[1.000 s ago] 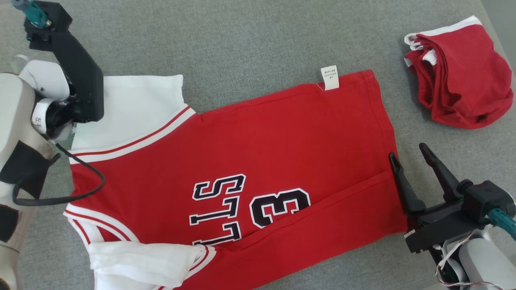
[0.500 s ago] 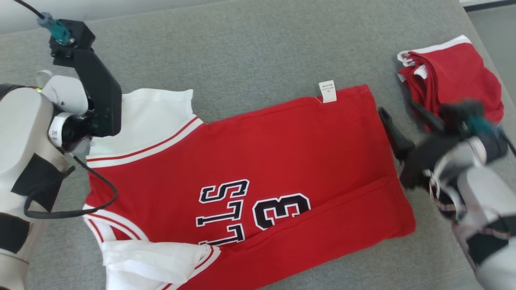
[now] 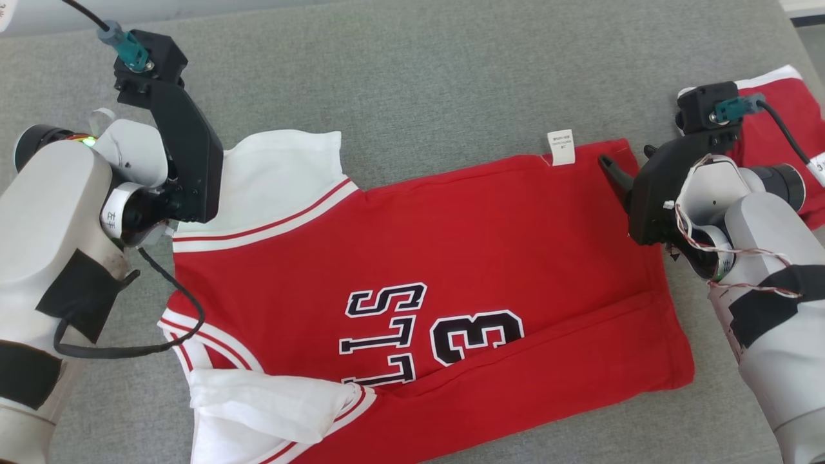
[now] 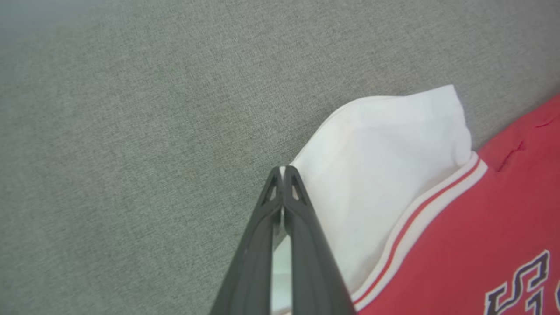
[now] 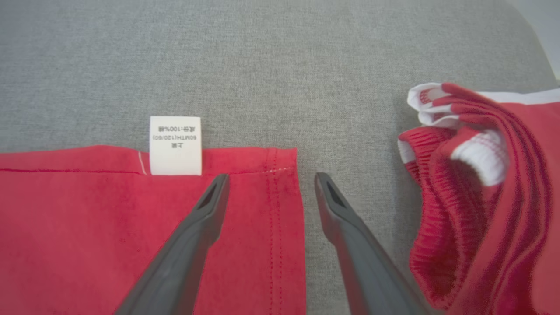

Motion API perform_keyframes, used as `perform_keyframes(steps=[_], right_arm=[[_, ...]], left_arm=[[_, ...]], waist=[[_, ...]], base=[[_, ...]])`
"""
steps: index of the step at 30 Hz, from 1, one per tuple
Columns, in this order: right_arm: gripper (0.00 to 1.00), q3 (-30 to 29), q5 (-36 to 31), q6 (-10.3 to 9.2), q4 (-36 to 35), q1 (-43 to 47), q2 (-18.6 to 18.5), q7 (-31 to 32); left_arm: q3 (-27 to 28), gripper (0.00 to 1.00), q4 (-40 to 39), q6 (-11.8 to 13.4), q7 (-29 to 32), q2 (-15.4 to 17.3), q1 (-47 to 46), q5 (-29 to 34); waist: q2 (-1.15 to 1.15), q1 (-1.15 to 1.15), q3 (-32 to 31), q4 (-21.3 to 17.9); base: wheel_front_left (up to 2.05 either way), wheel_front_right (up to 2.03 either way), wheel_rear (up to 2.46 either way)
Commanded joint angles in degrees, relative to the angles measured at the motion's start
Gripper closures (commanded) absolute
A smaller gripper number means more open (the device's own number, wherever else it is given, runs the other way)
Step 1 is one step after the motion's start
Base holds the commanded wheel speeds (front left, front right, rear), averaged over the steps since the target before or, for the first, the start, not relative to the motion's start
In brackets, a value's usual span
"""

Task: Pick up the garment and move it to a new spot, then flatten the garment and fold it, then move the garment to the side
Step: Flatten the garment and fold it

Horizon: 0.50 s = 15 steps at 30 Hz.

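**Head view.** 1 red knit basketball jersey with white sleeves and black-and-white lettering (image 3: pixel 412 245) lies spread across the middle of the grey woven fabric surface (image 3: pixel 412 71), neck end toward the robot's left and hem toward its right. 2 white sleeves are counted; the far one lies flat and the near one is folded in on itself. 1 diagonal crease runs along the near side. 1 small white care label (image 3: pixel 561 147) sticks out from the far edge near the hem. 1 bundled red garment with white trim (image 3: pixel 776 106) rests apart, beyond the hem, at the right edge.

**Left wrist view.** The left end effector (image 4: pixel 283 171) is clenched, and white cloth shows between its fingers, so the jersey's far sleeve edge is judged to be pinched.

**Right wrist view.** The right end effector (image 5: pixel 271 176) is released, with its jaws spread over the far hem corner. 1 finger is above red cloth and 1 above bare surface, with nothing grasped. The label sits just beside the fingertip over the cloth, and the bundled garment lies near the other.

**Handling.** The jersey is judged light, limp and unbreakable. It is expected to sag and wrinkle wherever it is unsupported, and to drag slightly on the woven surface. It is best taken at 2 well-separated edge points, the sleeve edge and the hem corner, so that it can be kept taut. A shallow pinch may slip off the thin hem.
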Motion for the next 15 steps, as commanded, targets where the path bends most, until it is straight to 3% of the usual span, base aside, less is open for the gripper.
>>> perform_keyframes(steps=[1,3,5,6,7,8,10,11,12,15], right_arm=[[0.00,-0.4,-0.5,-0.14,1.2,-1.0,0.5,0.3],[0.00,-0.6,-1.0,-0.14,2.5,-1.9,0.8,-0.2],[0.18,-0.8,-1.3,-0.14,3.9,-2.4,1.1,-0.5],[0.22,-0.9,-1.5,-0.13,4.5,-2.6,1.1,-0.7],[0.35,-0.9,-1.7,-0.14,5.2,-2.8,1.1,-0.8],[0.38,-0.8,-1.8,-0.13,5.7,-3.1,1.1,-1.1],[0.62,-0.8,-2.0,-0.14,6.9,-3.6,1.0,-1.6],[0.62,-0.7,-1.9,-0.14,7.4,-3.8,1.0,-1.8],[1.00,-0.7,-2.0,-0.13,7.9,-4.0,0.9,-2.2],[1.00,-0.6,-2.3,-0.14,8.6,-4.9,0.6,-3.9]], left_arm=[[-0.3,1.00,-0.3,0.1,-0.2,0.0,-0.5,-0.6],[-0.8,1.00,-0.7,0.1,-0.4,0.1,-0.9,-0.8],[-1.2,1.00,-0.9,0.1,-0.4,0.1,-1.2,-0.9],[-1.4,1.00,-1.0,0.1,-0.5,0.2,-1.4,-1.0],[-1.6,1.00,-1.1,0.1,-0.5,0.2,-1.5,-1.1],[-1.8,1.00,-1.2,0.1,-0.6,0.2,-1.6,-1.3],[-2.3,1.00,-1.3,0.1,-0.6,0.3,-1.8,-1.6],[-2.5,1.00,-1.5,0.1,-0.8,0.4,-1.9,-1.6],[-2.7,1.00,-1.6,0.1,-0.9,0.5,-2.1,-1.6],[-3.6,1.00,-3.0,0.1,-2.6,1.0,-2.6,-1.8]], waist=[[0.00,0.00,0.4,0.4],[0.00,0.00,0.6,0.6],[0.00,0.00,0.8,0.7],[0.00,0.00,0.9,0.9],[0.00,0.00,0.9,1.0],[0.00,0.00,1.0,1.2],[0.00,0.00,1.1,1.5],[0.00,0.00,1.1,1.6],[0.00,0.00,1.1,1.7],[0.00,0.00,1.2,2.1]], base=[[0.00,0.00,0.00],[0.00,0.00,0.00],[0.00,0.00,0.00],[0.00,0.00,0.00],[0.00,0.00,0.00],[0.00,0.00,0.00],[0.00,0.00,0.00],[0.00,0.00,0.00],[0.00,0.00,0.00],[0.00,0.00,0.00]])
